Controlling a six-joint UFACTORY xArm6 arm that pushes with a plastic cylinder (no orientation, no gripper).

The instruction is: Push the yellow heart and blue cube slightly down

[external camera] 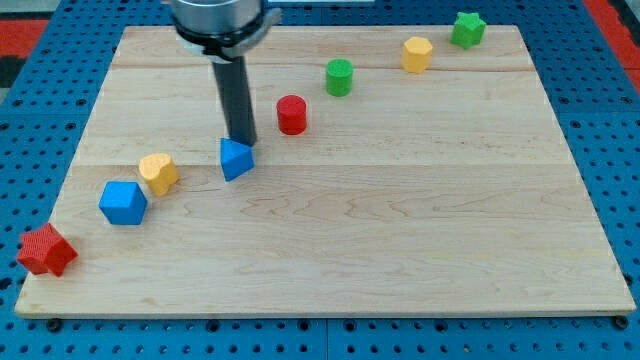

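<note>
Right now my tip (243,141) rests against the blue triangular block (236,159), with no jaws on this rod to read as apart or together.

From my tip, the blue triangular block sits touching at about 7 o'clock. The yellow heart (158,173) lies farther out at 8 o'clock, with the blue cube (123,202) just beside it, also toward 8 o'clock. A red star (46,250) sits near the tabletop's (400,240) lower-left corner. A red cylinder (291,114) lies at 2 o'clock, then a green cylinder (340,77), yellow hexagonal block (417,54) and green star (467,29).
</note>
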